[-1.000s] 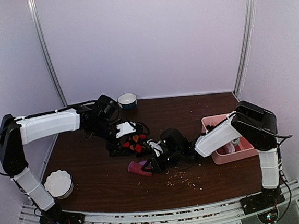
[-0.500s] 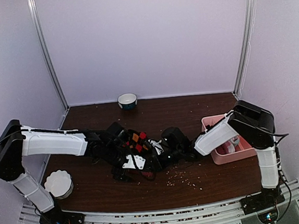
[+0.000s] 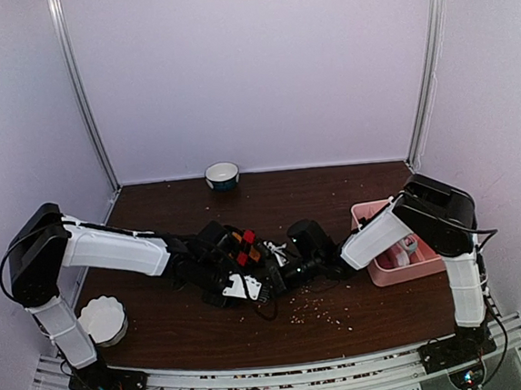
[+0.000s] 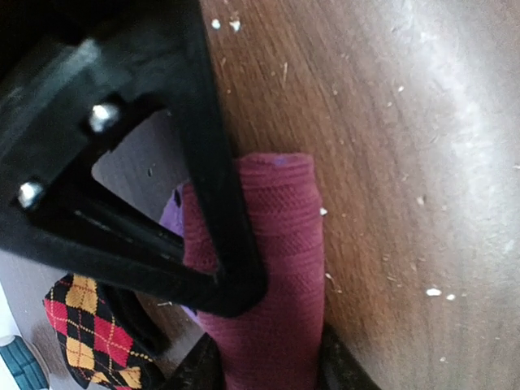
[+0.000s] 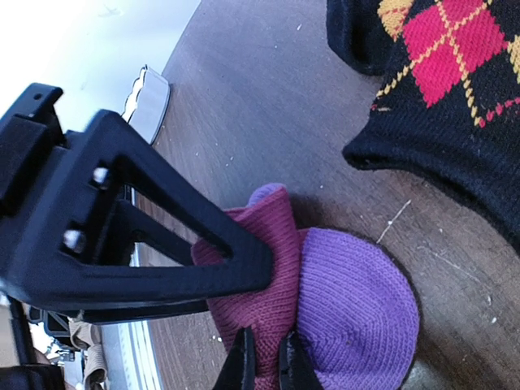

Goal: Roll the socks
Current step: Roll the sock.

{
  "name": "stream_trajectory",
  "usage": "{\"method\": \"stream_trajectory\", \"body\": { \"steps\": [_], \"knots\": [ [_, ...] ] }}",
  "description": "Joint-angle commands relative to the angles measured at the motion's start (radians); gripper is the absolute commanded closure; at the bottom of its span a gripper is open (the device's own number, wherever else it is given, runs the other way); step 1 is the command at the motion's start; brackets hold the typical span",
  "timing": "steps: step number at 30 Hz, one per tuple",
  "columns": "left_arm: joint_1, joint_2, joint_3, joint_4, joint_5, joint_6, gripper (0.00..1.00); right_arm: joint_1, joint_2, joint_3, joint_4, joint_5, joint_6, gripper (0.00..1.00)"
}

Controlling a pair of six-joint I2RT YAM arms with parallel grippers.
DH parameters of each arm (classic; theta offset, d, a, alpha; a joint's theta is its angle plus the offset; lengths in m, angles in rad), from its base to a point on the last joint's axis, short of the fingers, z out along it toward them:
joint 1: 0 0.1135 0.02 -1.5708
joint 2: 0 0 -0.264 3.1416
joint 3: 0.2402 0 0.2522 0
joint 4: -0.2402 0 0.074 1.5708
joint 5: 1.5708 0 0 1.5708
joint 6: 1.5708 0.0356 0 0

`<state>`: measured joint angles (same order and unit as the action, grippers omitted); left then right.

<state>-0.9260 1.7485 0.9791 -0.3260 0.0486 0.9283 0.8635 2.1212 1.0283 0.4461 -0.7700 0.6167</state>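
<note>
The socks (image 3: pixel 245 247) lay together at the middle of the top view, where your two arms met over the table (image 3: pixel 352 196). The purple sock (image 5: pixel 357 294) sat low in the centre of both wrist views, its magenta end bunched up off the wood. The argyle sock (image 5: pixel 439 81) lay just beside it, in the upper right of the right wrist view, in neither gripper. Your right gripper (image 5: pixel 266 361) had its jaws nearly closed, nipping a fold of the magenta fabric; I judge that pinned this end so it could not slide. Your left gripper (image 4: pixel 266 372) had its jaws partly closed, one fingertip at each side of the same sock, seemingly gripping it across its width. It was placed, I'd say, to turn the fabric over on itself and start the roll.
</note>
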Motion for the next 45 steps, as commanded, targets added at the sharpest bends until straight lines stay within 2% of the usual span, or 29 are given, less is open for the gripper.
{"method": "stream_trajectory", "body": {
  "steps": [1,2,4,6,9,11,13,14,15,20,24,26,30,34,35,37,38,40,43,45],
  "knots": [
    [-0.004,0.059,0.046,0.017,-0.041,-0.030,0.65,-0.015,0.114,-0.092,-0.313,0.088,0.033,0.99],
    [-0.003,0.069,0.059,0.007,-0.035,-0.037,0.73,-0.014,0.110,-0.094,-0.309,0.092,0.036,0.98],
    [-0.004,0.093,0.093,-0.033,-0.024,-0.053,1.00,-0.015,0.088,-0.104,-0.293,0.110,0.031,0.96],
    [0.007,0.109,0.133,-0.098,0.017,-0.081,1.00,-0.014,0.032,-0.149,-0.201,0.150,0.027,0.88],
    [0.065,0.121,0.206,-0.263,0.172,-0.123,1.00,-0.014,-0.080,-0.234,-0.113,0.245,-0.030,0.81],
    [0.109,0.127,0.269,-0.381,0.291,-0.145,1.00,-0.006,-0.170,-0.302,-0.042,0.317,-0.073,0.64],
    [0.147,0.134,0.344,-0.510,0.418,-0.151,1.00,0.005,-0.265,-0.369,0.025,0.379,-0.116,0.40],
    [0.160,0.135,0.377,-0.568,0.476,-0.153,1.00,0.011,-0.303,-0.397,0.049,0.401,-0.136,0.09],
    [0.171,0.136,0.413,-0.625,0.536,-0.150,1.00,0.016,-0.346,-0.417,0.070,0.423,-0.153,0.01],
    [0.200,0.144,0.576,-0.875,0.731,-0.104,1.00,0.039,-0.531,-0.465,0.051,0.541,-0.228,0.00],
    [0.220,0.170,0.666,-1.020,0.846,-0.062,1.00,0.092,-0.700,-0.432,-0.085,0.708,-0.331,0.00],
    [0.227,0.183,0.693,-1.069,0.873,-0.047,1.00,0.107,-0.778,-0.391,-0.185,0.743,-0.362,0.01],
    [0.229,0.182,0.726,-1.114,0.879,-0.035,1.00,0.088,-0.834,-0.363,-0.123,0.681,-0.235,0.00],
    [0.231,0.167,0.750,-1.098,0.865,-0.061,1.00,0.055,-0.792,-0.341,-0.005,0.446,-0.174,0.00],
    [0.231,0.163,0.753,-1.089,0.856,-0.071,1.00,0.055,-0.778,-0.315,-0.021,0.435,-0.186,0.01],
    [0.230,0.154,0.762,-1.081,0.844,-0.081,1.00,0.108,-0.786,-0.238,-0.236,0.608,-0.300,0.00],
    [0.230,0.153,0.769,-1.081,0.839,-0.084,1.00,0.152,-0.802,-0.220,-0.291,0.738,-0.353,0.00],
    [0.231,0.145,0.773,-1.077,0.822,-0.090,1.00,0.205,-0.847,-0.234,-0.297,0.905,-0.368,0.00],
    [0.231,0.121,0.759,-1.041,0.785,-0.109,1.00,0.179,-0.945,-0.349,-0.153,0.994,-0.195,0.01],
    [0.231,0.111,0.758,-1.023,0.773,-0.121,1.00,0.148,-0.996,-0.439,-0.100,1.038,-0.010,0.01]
  ]
}}
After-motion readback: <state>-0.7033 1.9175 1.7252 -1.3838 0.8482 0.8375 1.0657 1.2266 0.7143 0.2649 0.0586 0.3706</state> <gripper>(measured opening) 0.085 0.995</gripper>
